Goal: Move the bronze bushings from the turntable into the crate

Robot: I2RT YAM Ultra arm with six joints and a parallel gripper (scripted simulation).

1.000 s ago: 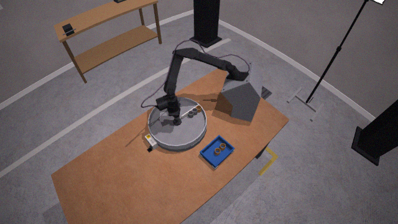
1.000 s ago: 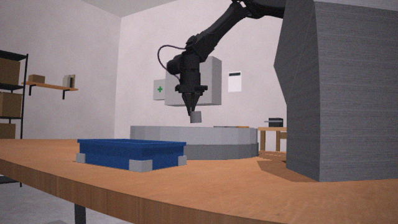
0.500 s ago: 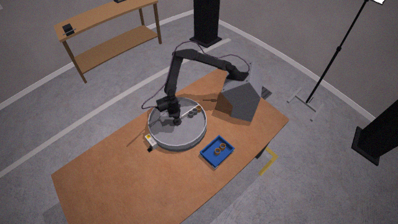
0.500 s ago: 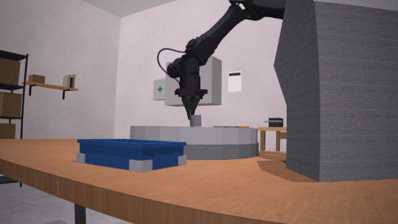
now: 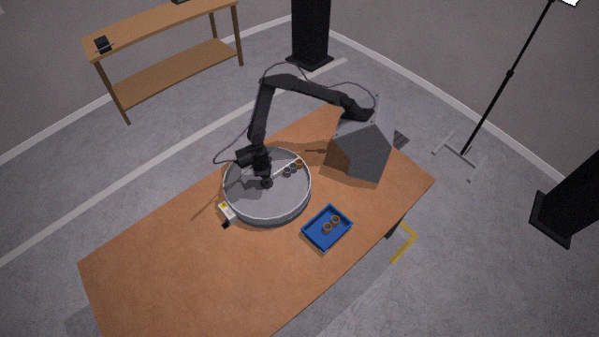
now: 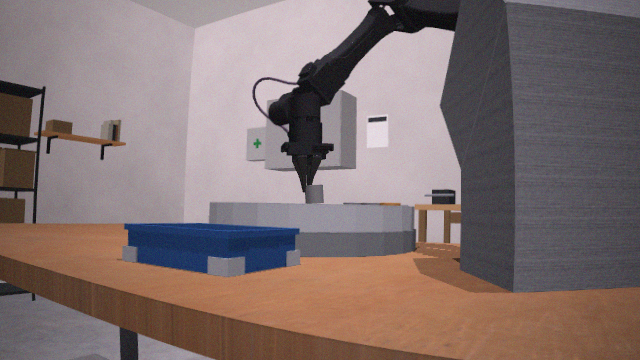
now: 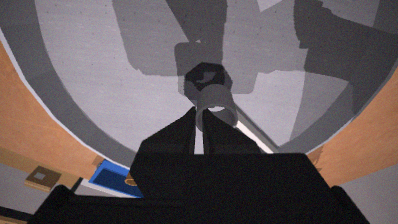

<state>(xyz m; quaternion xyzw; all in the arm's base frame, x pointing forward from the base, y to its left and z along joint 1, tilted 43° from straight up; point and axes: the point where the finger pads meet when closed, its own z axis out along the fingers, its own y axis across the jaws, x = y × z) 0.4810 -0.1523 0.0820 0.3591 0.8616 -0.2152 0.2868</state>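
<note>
Seen from the top, a white box point(image 5: 227, 212) with a yellow spot sits at the left on the table point(image 5: 187, 267) point(image 6: 380, 310) point(image 7: 40, 117), just beside the turntable point(image 5: 281, 203) point(image 6: 350, 217) point(image 7: 90, 100). Over the turntable the fingers point(image 5: 266, 180) point(image 6: 306, 189) point down, pinched on the wall of a steel bushing point(image 5: 267, 184) point(image 6: 315, 194) point(image 7: 216, 93); whether its bottom touches the turntable, I cannot tell. To the right, along a thin pale strip point(image 5: 284, 168) point(image 7: 257, 136), stand two more steel bushings, the near one point(image 5: 286, 172) and the middle one point(image 5: 293, 168), then a bronze bushing point(image 5: 299, 164) at the end, still to be moved. Farther right, the blue crate point(image 5: 314, 239) point(image 6: 175, 246) point(image 7: 106, 173) sits level within its grey corner guides point(image 6: 226, 266), with two bronze bushings inside, the left one point(image 5: 327, 231) and the right one point(image 5: 335, 224). At the far right stands a tall grey housing point(image 5: 367, 154) point(image 6: 560, 150).

The tool point(image 5: 266, 177) point(image 6: 305, 190) point(image 7: 199, 111) has lowered the gray bushing point(image 5: 267, 184) point(image 6: 315, 194) point(image 7: 216, 93) toward the turntable point(image 5: 267, 206) point(image 6: 260, 217) point(image 7: 80, 90).
</note>
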